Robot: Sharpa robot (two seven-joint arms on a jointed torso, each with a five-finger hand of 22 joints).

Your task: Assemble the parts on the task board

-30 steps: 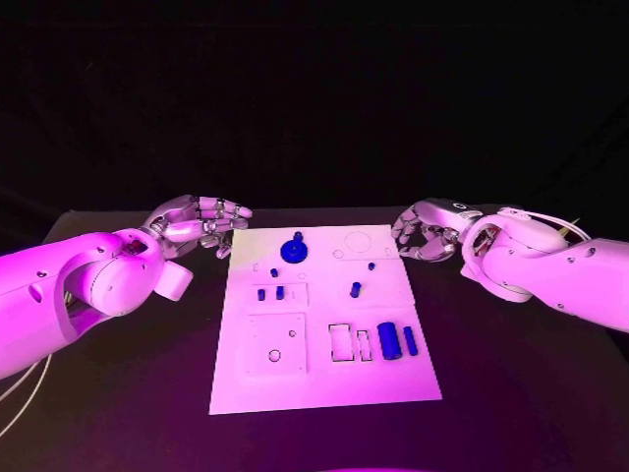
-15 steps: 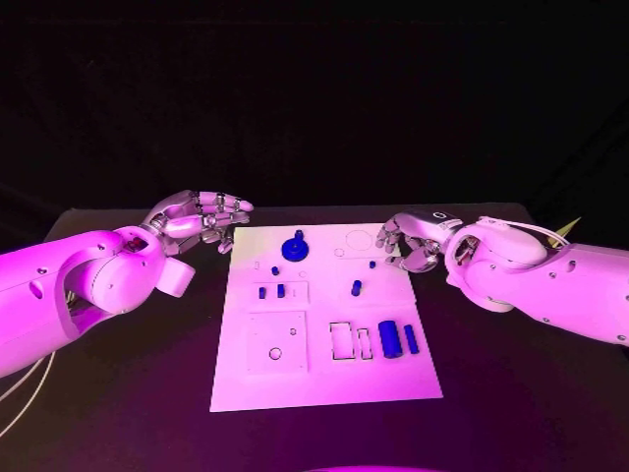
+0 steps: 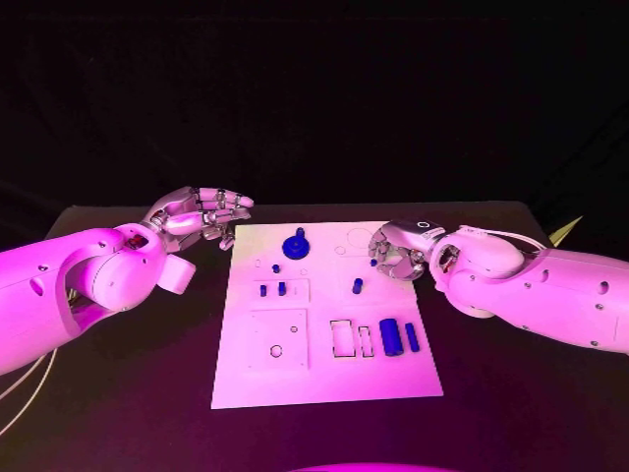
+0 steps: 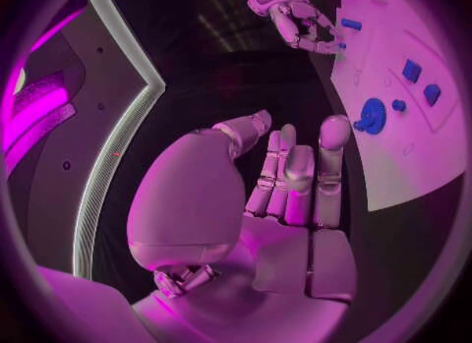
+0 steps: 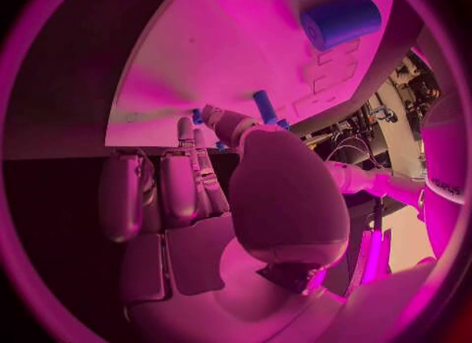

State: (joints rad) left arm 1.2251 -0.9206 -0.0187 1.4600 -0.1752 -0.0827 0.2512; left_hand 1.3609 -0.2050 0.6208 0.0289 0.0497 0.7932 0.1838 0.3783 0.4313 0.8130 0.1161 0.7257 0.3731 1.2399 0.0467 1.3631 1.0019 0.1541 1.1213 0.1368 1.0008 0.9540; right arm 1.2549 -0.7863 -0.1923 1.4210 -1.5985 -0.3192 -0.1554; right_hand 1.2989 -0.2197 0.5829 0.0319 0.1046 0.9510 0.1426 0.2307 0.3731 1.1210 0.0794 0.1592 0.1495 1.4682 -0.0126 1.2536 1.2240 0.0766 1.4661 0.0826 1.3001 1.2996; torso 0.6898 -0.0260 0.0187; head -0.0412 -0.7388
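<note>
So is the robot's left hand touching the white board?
Apart. In the head view, dark table shows between the left hand and the task board's edge.

A robotics laboratory test cell. A black worktop stands before a black curtain backdrop that closes off the scene. A white task board with recessed outlines and small blue parts lies at the centre, a fixture typical of manipulation benchmarks. The right wrist view shows bundled cables and exposed equipment beyond the worktop's edge. Two white robot arms reach in from either side.
</note>
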